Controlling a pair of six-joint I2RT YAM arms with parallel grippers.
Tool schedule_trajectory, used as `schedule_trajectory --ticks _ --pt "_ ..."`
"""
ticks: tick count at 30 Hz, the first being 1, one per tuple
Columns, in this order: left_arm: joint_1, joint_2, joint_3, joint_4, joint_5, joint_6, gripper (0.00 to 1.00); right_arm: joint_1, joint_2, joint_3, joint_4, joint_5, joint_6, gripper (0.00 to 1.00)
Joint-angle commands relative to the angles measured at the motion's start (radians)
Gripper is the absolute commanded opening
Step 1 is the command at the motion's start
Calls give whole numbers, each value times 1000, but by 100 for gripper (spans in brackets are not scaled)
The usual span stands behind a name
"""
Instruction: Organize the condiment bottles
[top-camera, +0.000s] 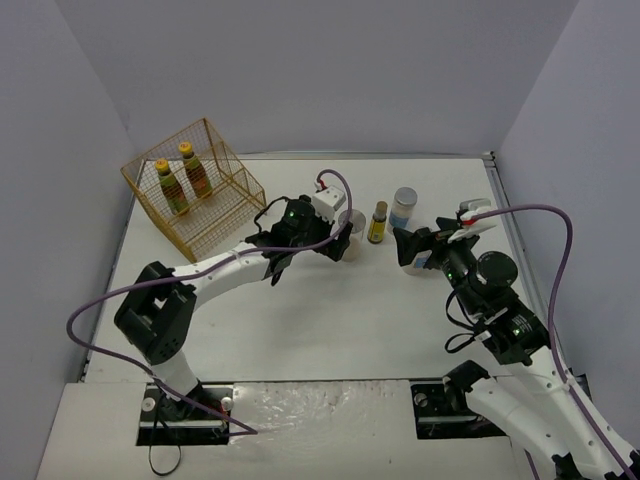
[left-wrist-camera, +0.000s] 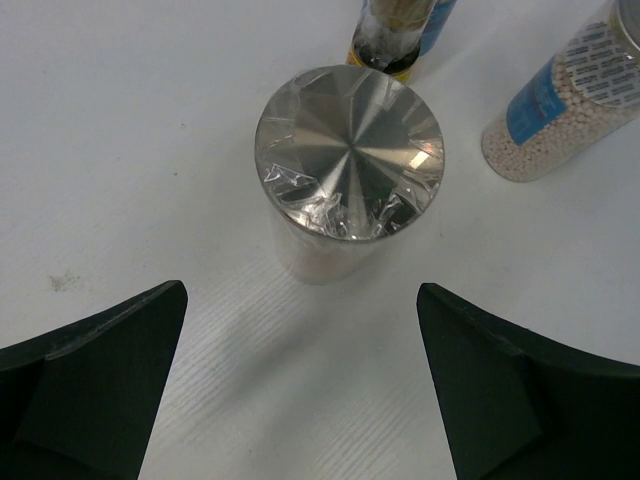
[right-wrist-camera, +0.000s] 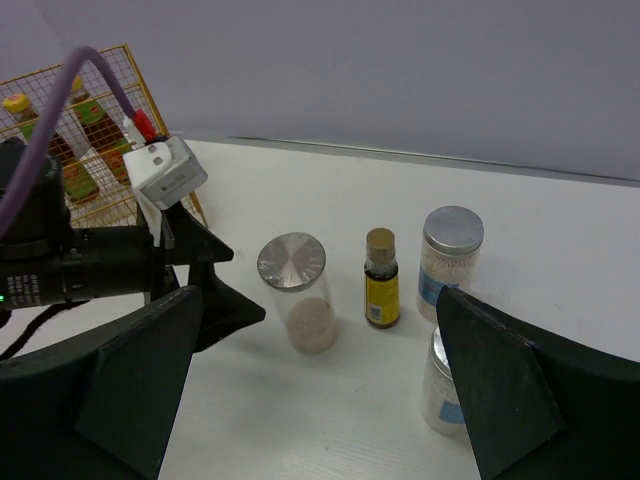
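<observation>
While the left gripper (left-wrist-camera: 302, 300) sits wide open just short of a silver-lidded jar (left-wrist-camera: 350, 150), the right gripper (top-camera: 408, 250) is spread open too, holding nothing. A small yellow-labelled bottle (right-wrist-camera: 381, 285) and a second jar (right-wrist-camera: 451, 250) stand nearby. Two yellow-capped bottles (top-camera: 197, 175) are upright in the wire basket (top-camera: 215, 225).

no readable text, bottle labels (right-wrist-camera: 381, 298) and jar labels (left-wrist-camera: 597, 78) too blurred and small to read

Cut off at top edge, left wrist view: slim bottle (left-wrist-camera: 392, 45), lower part hidden. Clipped at right edge there: blue-labelled jar (left-wrist-camera: 560, 105). Half hidden behind right gripper (right-wrist-camera: 318, 295) finger (right-wrist-camera: 530, 400): nearest jar (right-wrist-camera: 440, 385).
</observation>
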Motion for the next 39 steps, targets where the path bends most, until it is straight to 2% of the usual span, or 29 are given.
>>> schedule_trajectory --ticks 1,15,23,30,33,35,36,39 --pt "-4 22 80 192 -2 24 97 -3 -8 27 12 -8 -42 100" --pt "-4 195 132 367 64 2 97 -2 -29 9 2 -48 -44 100" --pt "-4 233 119 479 106 -6 86 -2 -32 -4 -4 -54 -46 100" --pt "-4 253 117 520 148 0 72 -2 -39 -13 -11 -63 -38 100" --pt "-4 256 104 549 157 2 62 -2 -45 -13 -17 -66 -37 100" --pt "-4 258 97 558 159 2 50 -4 -45 -13 -22 -66 -35 100" --pt "-4 255 93 564 158 3 50 -4 -48 -13 -24 -69 -35 100" --pt "-4 232 57 609 149 -1 28 -2 -52 -13 -33 -71 -35 100"
